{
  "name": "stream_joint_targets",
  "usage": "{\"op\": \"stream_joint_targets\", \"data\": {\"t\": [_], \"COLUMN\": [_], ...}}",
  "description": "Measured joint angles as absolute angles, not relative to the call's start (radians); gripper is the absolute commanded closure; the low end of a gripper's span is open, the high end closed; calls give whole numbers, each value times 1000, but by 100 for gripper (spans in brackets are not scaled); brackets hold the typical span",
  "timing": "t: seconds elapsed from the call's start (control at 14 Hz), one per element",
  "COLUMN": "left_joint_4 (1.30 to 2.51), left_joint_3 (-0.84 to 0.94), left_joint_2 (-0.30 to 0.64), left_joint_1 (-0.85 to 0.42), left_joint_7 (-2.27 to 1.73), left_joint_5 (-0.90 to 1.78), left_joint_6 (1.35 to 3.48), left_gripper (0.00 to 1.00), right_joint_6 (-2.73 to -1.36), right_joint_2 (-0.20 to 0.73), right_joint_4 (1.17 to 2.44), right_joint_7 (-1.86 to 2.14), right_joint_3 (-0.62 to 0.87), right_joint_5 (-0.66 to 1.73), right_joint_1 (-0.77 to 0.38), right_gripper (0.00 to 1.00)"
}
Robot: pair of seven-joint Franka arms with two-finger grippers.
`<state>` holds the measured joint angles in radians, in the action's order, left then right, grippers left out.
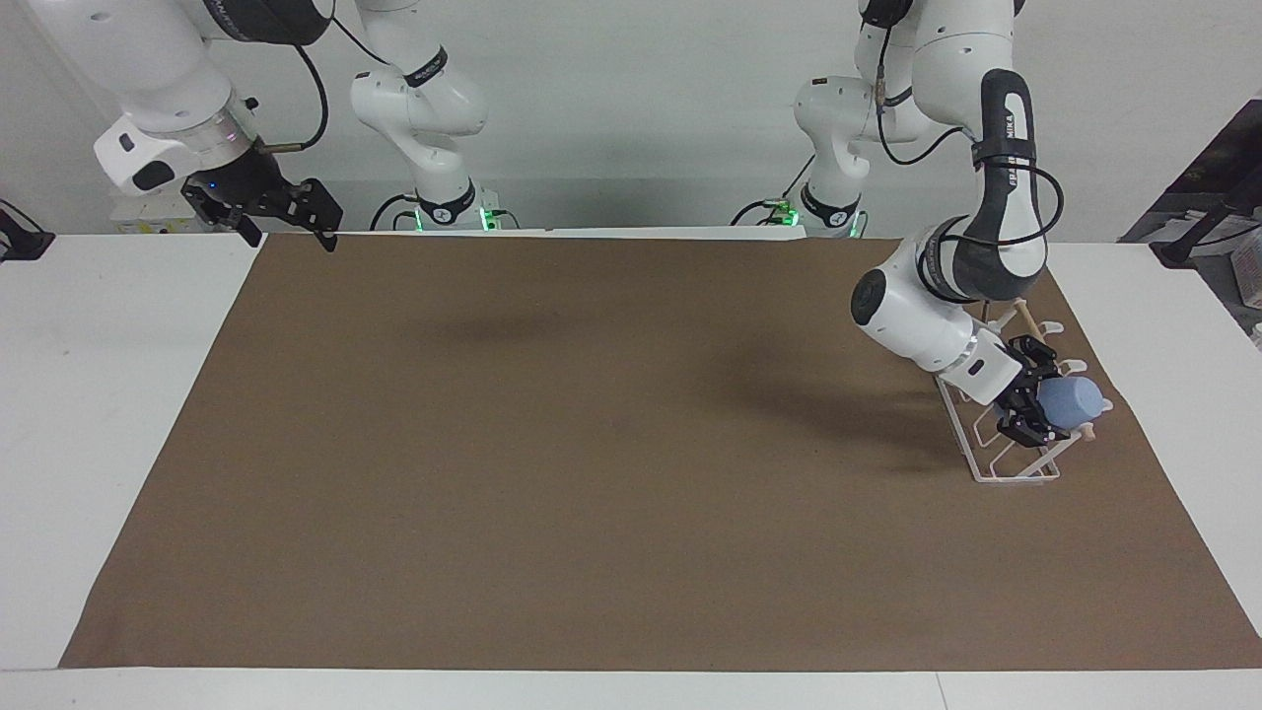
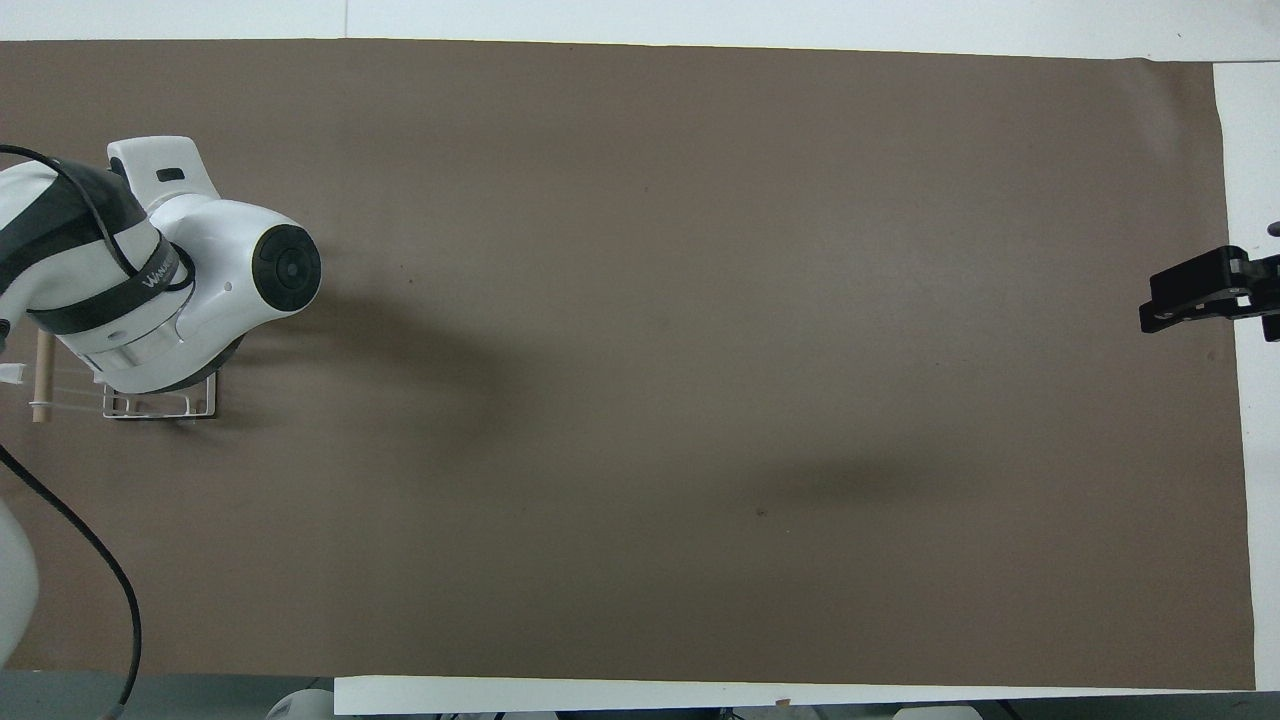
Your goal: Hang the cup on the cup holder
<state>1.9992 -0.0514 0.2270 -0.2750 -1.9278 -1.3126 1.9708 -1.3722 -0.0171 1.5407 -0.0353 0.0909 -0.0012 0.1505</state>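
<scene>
The light blue cup lies tilted on its side over the white wire cup holder, close to the wooden dowel at its top, at the left arm's end of the table. My left gripper is shut on the cup's rim end and holds it against the slanted prongs. In the overhead view the left arm covers the cup and the gripper; only the cup holder's base and dowel end show. My right gripper waits open and empty over the middle of the mat's edge at the right arm's end; it also shows in the overhead view.
A brown mat covers most of the white table. The cup holder stands near the mat's edge at the left arm's end.
</scene>
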Motion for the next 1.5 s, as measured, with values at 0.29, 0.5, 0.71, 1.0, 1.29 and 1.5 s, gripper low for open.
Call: {"op": "stream_joint_targets", "data": {"t": [0.29,0.5,0.71,1.0,1.29,1.5], "left_joint_4": [1961,1889,1762,1575,1479,1464], "left_joint_3": [-52,-52,-53,-55,-58,-59], "left_joint_2": [224,221,214,199,173,154], "left_joint_1": [-275,-274,-270,-269,-266,-250], "left_joint_7": [-1918,-1834,-1621,-1319,-1089,-960], "left_joint_5": [-1260,-1166,-1021,-813,-531,-359], "left_joint_6": [1970,1948,1869,1718,1536,1474], "left_gripper": [0,0,0,0,0,0], "right_joint_6": [-1372,-1372,-1372,-1372,-1372,-1372], "right_joint_2": [-17,-17,-17,-17,-17,-17], "right_joint_4": [1541,1541,1541,1541,1541,1541], "right_joint_7": [-35,-34,-33,-33,-33,-33], "right_joint_3": [91,91,91,91,91,91], "right_joint_5": [-1,-1,-1,-1,-1,-1], "right_joint_1": [151,151,151,151,151,151], "right_gripper": [1,1,1,1,1,1]}}
